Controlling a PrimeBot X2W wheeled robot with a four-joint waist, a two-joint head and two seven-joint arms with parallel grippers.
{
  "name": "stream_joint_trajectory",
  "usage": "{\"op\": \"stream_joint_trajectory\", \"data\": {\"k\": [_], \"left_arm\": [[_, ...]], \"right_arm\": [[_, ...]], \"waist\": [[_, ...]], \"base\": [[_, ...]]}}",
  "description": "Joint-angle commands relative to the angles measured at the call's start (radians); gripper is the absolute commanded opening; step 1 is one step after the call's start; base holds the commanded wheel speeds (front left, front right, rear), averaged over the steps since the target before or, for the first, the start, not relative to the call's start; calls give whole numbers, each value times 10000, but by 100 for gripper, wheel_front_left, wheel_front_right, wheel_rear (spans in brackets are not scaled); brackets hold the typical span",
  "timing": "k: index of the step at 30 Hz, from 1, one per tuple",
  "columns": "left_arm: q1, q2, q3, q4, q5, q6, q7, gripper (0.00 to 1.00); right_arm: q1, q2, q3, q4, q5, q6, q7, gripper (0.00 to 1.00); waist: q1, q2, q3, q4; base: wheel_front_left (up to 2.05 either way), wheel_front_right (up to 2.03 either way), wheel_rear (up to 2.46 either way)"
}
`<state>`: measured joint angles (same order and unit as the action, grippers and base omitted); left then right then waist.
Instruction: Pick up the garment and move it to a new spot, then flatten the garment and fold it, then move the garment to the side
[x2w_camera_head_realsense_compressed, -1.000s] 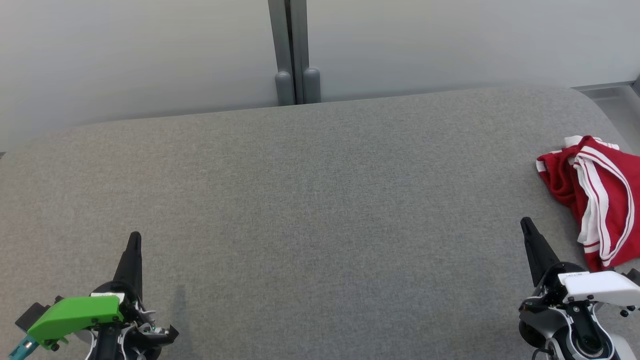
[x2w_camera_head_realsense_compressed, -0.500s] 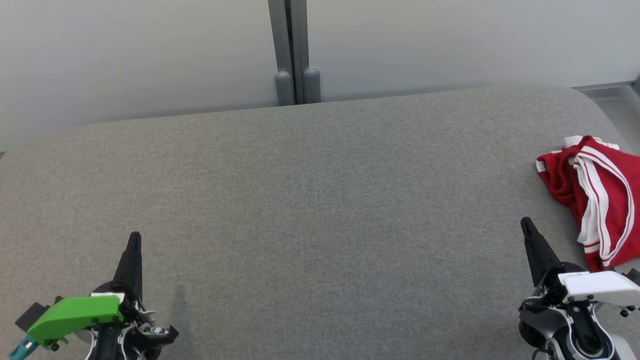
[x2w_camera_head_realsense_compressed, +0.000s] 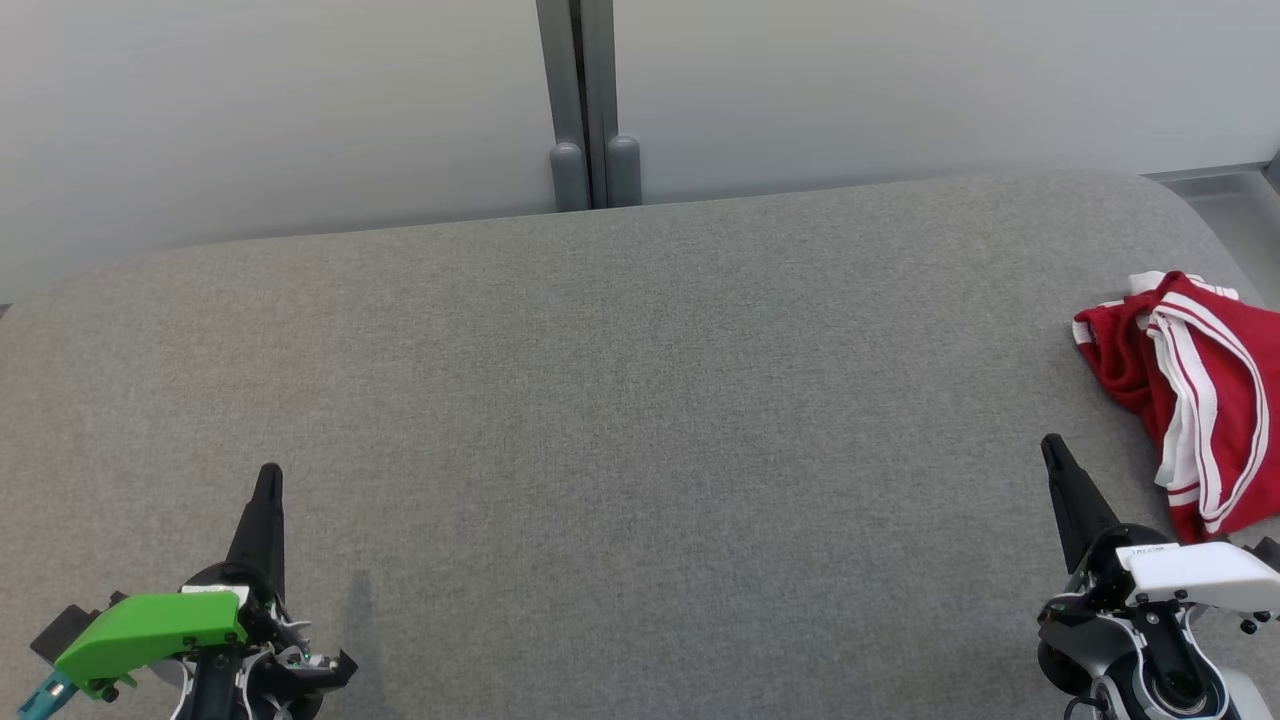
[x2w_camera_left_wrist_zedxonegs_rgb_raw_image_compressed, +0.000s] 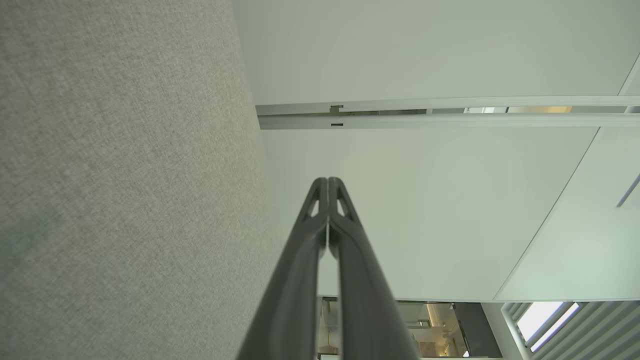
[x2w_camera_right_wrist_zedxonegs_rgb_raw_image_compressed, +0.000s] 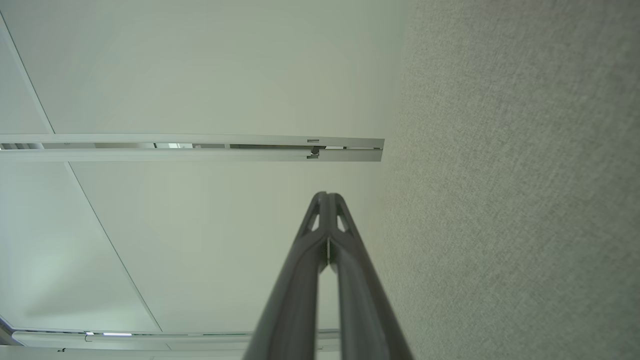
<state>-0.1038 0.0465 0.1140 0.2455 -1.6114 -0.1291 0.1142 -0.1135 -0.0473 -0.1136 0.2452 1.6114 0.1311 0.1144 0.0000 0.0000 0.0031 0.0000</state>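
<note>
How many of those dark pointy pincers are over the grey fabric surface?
2. The dark-fingered left gripper, shut, is at lower left. The matching right gripper, shut, is at lower right, near but clear of the crumpled red garment with white stripes. None seems hidden.

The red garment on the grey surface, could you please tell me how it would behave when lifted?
The red garment lies crumpled in soft folds, so it will probably hang limp. It looks thin, so likely light. Its striped edges overlap; a pinch may catch several layers.
</note>
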Motion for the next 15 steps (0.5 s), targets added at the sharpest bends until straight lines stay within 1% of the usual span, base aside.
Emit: {"op": "stream_joint_trajectory", "data": {"k": [1, 15], "left_arm": [[-108, 69, 19, -14, -31, -46, 33, 0], [-107, 70, 18, -15, -31, -46, 33, 0]], "right_arm": [[103, -56, -19, -38, 31, -7, 31, 0], [104, -56, -19, -38, 31, -7, 30, 0]], "waist": [[0, 0, 0, 0], [0, 0, 0, 0]], "base": [[0, 0, 0], [0, 0, 0]]}}
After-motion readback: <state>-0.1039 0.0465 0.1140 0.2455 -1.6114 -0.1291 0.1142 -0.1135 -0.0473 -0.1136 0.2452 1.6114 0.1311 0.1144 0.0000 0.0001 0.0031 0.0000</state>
